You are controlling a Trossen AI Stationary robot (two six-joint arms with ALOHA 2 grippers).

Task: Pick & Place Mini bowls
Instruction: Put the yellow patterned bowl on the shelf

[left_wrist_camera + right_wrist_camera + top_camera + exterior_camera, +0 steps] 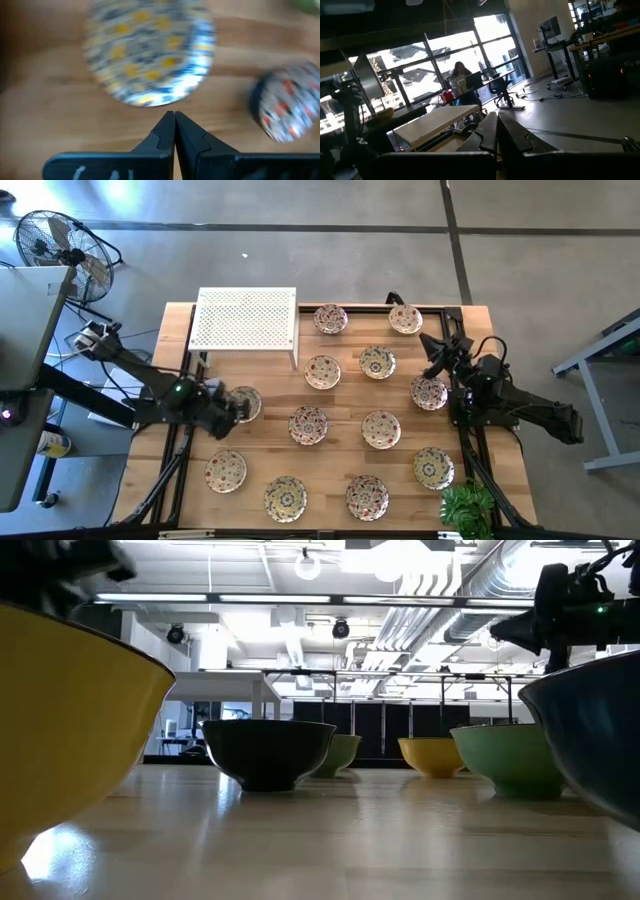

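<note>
The left gripper [232, 406], fingers pressed together and empty, hovers over a mini bowl [246, 402] near the table's [340, 448] left edge. Descending closed, it could knock the bowl aside. The right gripper [437, 352] waits, clenched.

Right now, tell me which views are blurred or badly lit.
Left wrist view: motion blur smears the mini bowls beyond the shut left gripper. Low view: near bowls are out of focus, ceiling lights glare. Right wrist view: dim foreground around the right gripper, bright windows behind. High view: sharp, evenly lit.
</note>
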